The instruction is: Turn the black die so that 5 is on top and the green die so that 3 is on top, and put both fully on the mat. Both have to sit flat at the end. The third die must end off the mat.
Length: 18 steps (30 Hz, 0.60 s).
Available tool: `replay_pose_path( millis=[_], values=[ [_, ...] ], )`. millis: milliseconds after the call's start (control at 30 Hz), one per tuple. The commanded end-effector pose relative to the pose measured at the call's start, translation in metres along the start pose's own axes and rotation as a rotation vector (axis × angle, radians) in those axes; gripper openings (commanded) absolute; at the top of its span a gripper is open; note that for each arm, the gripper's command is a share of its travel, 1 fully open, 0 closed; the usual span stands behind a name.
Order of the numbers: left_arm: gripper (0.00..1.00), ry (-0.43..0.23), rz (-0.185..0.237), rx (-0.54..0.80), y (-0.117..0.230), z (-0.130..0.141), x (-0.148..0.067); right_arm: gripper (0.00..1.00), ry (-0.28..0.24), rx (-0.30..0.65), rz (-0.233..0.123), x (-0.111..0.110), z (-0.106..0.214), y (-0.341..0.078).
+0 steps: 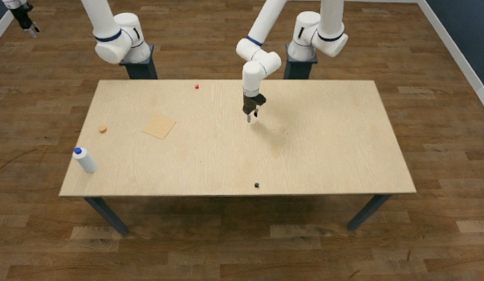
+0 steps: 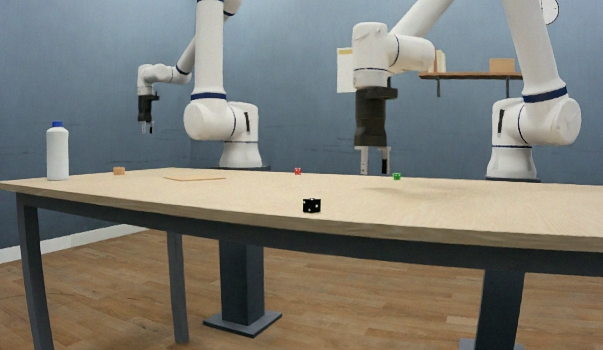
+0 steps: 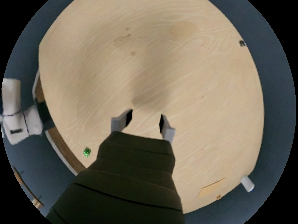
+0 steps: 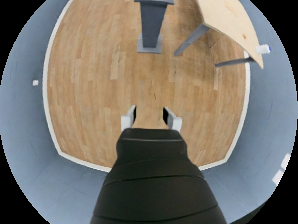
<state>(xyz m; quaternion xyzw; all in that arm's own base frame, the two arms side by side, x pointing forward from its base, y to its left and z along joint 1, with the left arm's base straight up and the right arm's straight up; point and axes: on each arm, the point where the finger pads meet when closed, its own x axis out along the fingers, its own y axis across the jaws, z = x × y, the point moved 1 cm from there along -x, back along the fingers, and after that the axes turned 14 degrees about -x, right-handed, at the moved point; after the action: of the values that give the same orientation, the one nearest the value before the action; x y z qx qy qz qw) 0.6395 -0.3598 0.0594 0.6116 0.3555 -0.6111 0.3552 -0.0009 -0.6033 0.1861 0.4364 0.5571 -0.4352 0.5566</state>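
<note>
The black die (image 1: 257,185) (image 2: 311,205) (image 3: 242,43) lies near the table's front edge. The green die (image 2: 397,176) (image 3: 87,152) lies near the back edge, hidden behind the left arm in the top view. The red die (image 1: 197,87) (image 2: 297,171) also lies near the back edge. The top numbers are too small to read. The tan mat (image 1: 159,127) (image 2: 195,178) (image 3: 212,188) bears no die. My left gripper (image 1: 252,117) (image 2: 374,172) (image 3: 146,117) is open and empty above the middle of the table. My right gripper (image 1: 35,33) (image 2: 147,131) (image 4: 149,111) is open and empty, beyond the table over the floor.
A white bottle (image 1: 86,161) (image 2: 57,152) (image 3: 247,183) with a blue cap stands near the table's left edge in the top view. A small wooden piece (image 1: 103,128) (image 2: 119,171) (image 3: 218,197) lies between that edge and the mat.
</note>
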Motion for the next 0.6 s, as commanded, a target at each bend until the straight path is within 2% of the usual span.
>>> replay_pose_path(
  millis=[0, 200, 333, 400, 567],
  values=[
    [1.0, -0.001, 0.0, 0.0, 0.033, -0.018, 0.0, 1.0, -0.002, 0.0, -0.001, -0.001, 0.001, 0.0],
    [1.0, -0.001, 0.0, 0.0, 0.075, -0.044, 0.0, 1.0, -0.002, 0.0, -0.001, -0.001, 0.001, 0.0],
    [1.0, -0.001, 0.0, 0.0, 0.097, -0.057, 0.0, 1.0, -0.002, 0.0, -0.001, -0.001, 0.001, 0.0],
    [1.0, -0.001, 0.0, 0.0, 0.097, -0.057, 0.0, 1.0, -0.002, 0.0, -0.001, -0.001, 0.001, 0.0],
    [1.0, -0.001, 0.0, 0.0, 0.13, -0.077, 0.0, 1.0, -0.002, 0.0, -0.001, -0.001, 0.001, 0.0]
  ],
)
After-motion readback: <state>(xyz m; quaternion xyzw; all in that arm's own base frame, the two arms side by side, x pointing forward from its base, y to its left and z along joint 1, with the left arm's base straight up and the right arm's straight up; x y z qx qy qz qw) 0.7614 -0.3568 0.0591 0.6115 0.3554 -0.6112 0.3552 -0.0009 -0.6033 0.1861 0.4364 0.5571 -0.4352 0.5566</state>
